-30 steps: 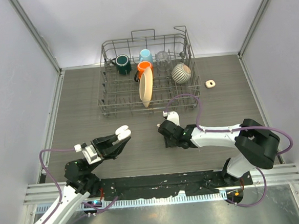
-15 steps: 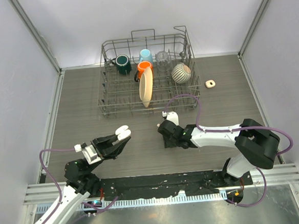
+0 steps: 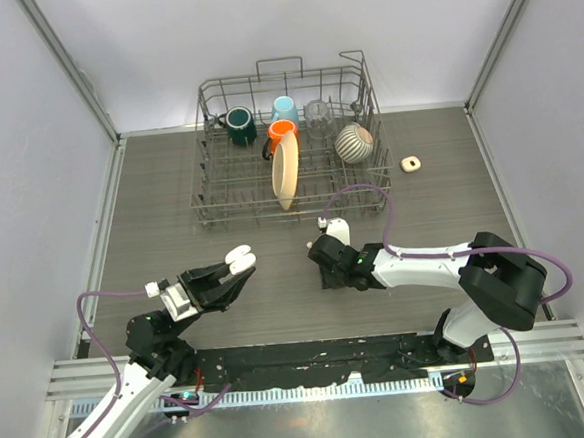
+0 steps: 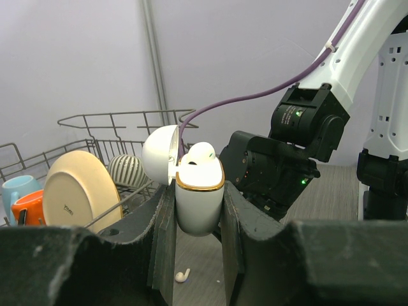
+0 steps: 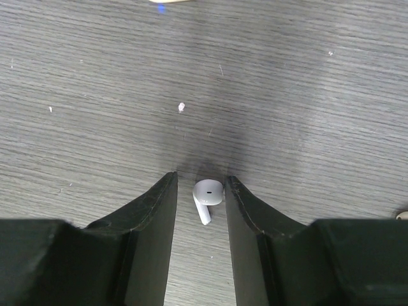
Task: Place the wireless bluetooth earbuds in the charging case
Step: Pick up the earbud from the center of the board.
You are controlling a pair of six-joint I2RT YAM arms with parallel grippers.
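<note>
the case [image 4: 199,201] is off the table, well in front of the rack [image 3: 220,189], clamped by its sides between the two fingers of your left gripper [image 3: 231,273]. it stands upright with its lid swung open toward the rack, and a seated bud [image 4: 201,153] pokes out of the top. the fingers are closed just to the case's width and press on both sides.

your left arm reaches forward and to the right from its base, with the wrist raised and the gripper pointing toward the rack's near right corner.

a loose bud [image 5: 207,192] lies flat on the table [image 5: 95,76], just in front of the rack's near right part. your right gripper [image 5: 201,178] points down over it with a finger on each side. the gap is slightly wider than the bud, and nothing is held. the tips sit at or very near the tabletop. the right arm stretches low and leftward from its base, with its wrist close to the rack's front edge.

in the left wrist view a stray bud [image 4: 183,275] lies on the table under the case. whether it is the one under the right gripper, you cannot tell.
</note>
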